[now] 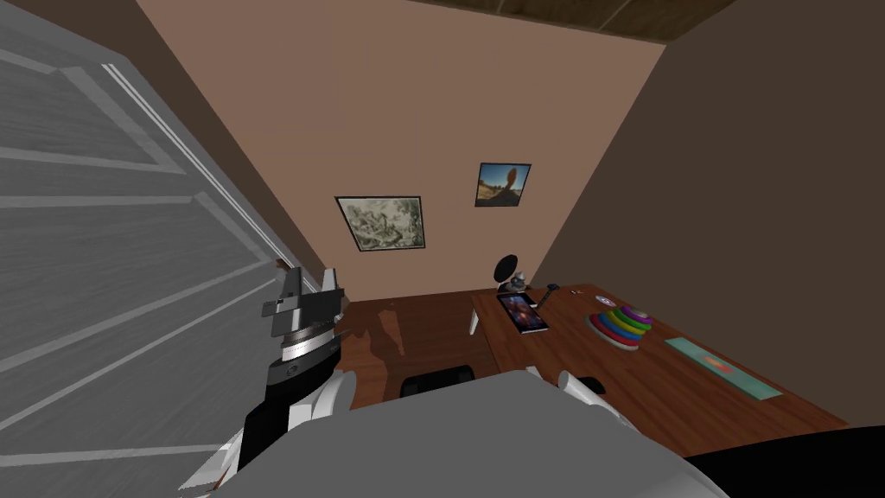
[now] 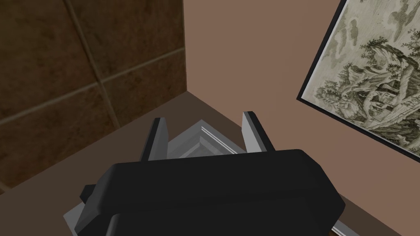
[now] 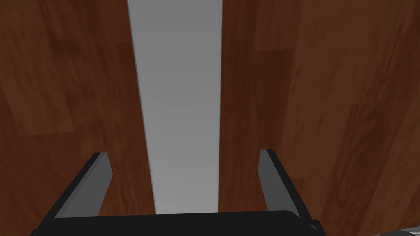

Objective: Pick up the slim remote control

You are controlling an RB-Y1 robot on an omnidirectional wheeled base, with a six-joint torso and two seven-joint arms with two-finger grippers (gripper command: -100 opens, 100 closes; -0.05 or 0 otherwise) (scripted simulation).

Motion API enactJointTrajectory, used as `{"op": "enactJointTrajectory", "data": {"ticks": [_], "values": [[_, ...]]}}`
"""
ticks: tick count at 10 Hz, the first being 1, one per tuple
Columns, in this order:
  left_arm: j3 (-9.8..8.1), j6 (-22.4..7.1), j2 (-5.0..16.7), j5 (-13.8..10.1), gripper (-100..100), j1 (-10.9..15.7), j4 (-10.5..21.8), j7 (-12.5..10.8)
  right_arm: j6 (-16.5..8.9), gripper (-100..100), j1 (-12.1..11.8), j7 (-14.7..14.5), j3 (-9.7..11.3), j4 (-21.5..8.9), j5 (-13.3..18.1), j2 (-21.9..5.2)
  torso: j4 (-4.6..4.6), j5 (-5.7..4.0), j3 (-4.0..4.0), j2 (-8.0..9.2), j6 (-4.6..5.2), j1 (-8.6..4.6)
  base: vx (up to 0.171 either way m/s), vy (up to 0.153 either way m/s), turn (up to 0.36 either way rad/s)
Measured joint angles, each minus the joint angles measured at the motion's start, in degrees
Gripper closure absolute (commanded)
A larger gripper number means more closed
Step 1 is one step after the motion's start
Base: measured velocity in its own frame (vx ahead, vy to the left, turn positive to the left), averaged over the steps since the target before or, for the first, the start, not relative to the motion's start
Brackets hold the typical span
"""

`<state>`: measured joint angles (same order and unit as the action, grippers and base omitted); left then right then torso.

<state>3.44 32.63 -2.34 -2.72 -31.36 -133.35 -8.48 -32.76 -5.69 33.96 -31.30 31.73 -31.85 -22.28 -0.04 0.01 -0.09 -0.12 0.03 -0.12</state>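
Note:
A slim dark bar [image 1: 550, 294] lies at the far end of the brown wooden table [image 1: 674, 398], beside a tablet [image 1: 522, 312]. My left gripper [image 1: 310, 275] is raised on the left, close to a grey panelled door [image 1: 104, 259] and far from the table. Its fingers [image 2: 204, 116] stand apart with nothing between them. My right gripper [image 3: 183, 153] is open and empty, pointing at brown wood with a light grey strip [image 3: 180, 102], which looks like the remote, running between the fingers. The right forearm [image 1: 572, 381] shows at the table's near edge.
On the table stand a stack of coloured rings [image 1: 620, 327], a flat teal card [image 1: 722, 367] and a dark round lamp [image 1: 506, 268]. A black seat [image 1: 436, 380] sits on the wood floor left of the table. Two pictures hang on the far wall.

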Motion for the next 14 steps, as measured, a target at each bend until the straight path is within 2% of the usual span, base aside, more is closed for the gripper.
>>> {"op": "enactJointTrajectory", "data": {"ticks": [1, 3, 5, 6, 7, 8, 9, 10, 11, 13, 14], "values": [[0.0, 0.0, 0.0, 0.0, 0, 0.0, 0.0, 0.0, -1.91, -100, -0.61, 1.27, -0.25, 0.91, 0.49, 0.17, 0.0, -0.01, 0.0, -0.01, 0.01, -0.04, 0.065, -0.029, -0.023], [0.0, 0.0, 0.0, 0.0, 0, 0.0, 0.0, 0.0, -3.17, -100, 0.43, 0.77, -0.9, -2.58, -0.94, -0.84, 0.0, 0.0, 0.01, 0.01, 0.01, 0.0, 0.086, -0.031, -0.05], [0.0, 0.0, 0.0, 0.0, 0, 0.0, 0.0, 0.0, -5.95, -100, 0.02, 1.14, -1.61, -3.71, -1.73, -1.13, -0.01, -0.02, -0.03, -0.05, 0.0, -0.11, 0.085, -0.068, -0.031], [0.0, 0.0, 0.0, 0.0, 0, 0.0, 0.0, 0.0, -6.24, -100, 0.87, 0.94, -1.91, -6.13, -2.27, -1.49, 0.0, -0.04, -0.01, -0.03, -0.01, -0.17, 0.034, -0.034, 0.004], [0.0, 0.0, 0.0, 0.0, 0, 0.0, 0.0, 0.0, -6.2, 0, 0.98, 0.8, -1.95, -6.47, -2.36, -1.54, 0.02, -0.02, 0.06, 0.11, 0.0, -0.05, 0.007, -0.007, 0.002], [0.0, 0.0, 0.0, 0.0, 0, 0.01, 0.0, 0.0, -6.2, -100, 0.98, 0.81, -1.95, -6.43, -2.35, -1.54, 0.05, 0.0, 0.12, 0.22, 0.0, 0.06, 0.023, -0.049, -0.066], [0.0, 0.0, 0.0, 0.0, 0, 0.0, 0.0, 0.0, -6.04, -100, -0.07, 1.4, -1.64, -4.72, -1.71, -0.26, 0.05, -0.02, 0.13, 0.23, 0.02, -0.04, 0.026, -0.058, -0.036], [0.0, 0.0, 0.0, 0.0, 0, 0.01, 0.0, 0.0, -4.96, -100, 0.64, 0.92, -1.66, -6.52, -1.94, -0.22, 0.05, -0.02, 0.12, 0.2, -0.01, -0.09, 0.039, -0.06, -0.03], [0.0, 0.0, 0.0, 0.0, 0, 0.0, 0.0, 0.0, -4.29, -100, 0.26, 1.22, -1.35, -5.85, -1.31, 0.74, 0.04, -0.03, 0.1, 0.17, 0.01, -0.1, 0.03, -0.04, -0.016], [0.0, 0.0, 0.0, 0.0, 0, 0.01, 0.0, 0.0, -2.52, -100, 1.05, 0.41, -1.3, -8.04, -1.5, 1.14, 0.04, -0.02, 0.11, 0.2, 0.01, -0.06, 0.029, -0.053, -0.049], [0.0, 0.0, 0.0, 0.0, 0, 0.0, 0.0, 0.0, -1.45, -100, 0.92, 0.47, -1.03, -8.16, -1.04, 2.13, 0.04, -0.03, 0.11, 0.19, 0.01, -0.09, 0.037, -0.064, -0.047]]}}
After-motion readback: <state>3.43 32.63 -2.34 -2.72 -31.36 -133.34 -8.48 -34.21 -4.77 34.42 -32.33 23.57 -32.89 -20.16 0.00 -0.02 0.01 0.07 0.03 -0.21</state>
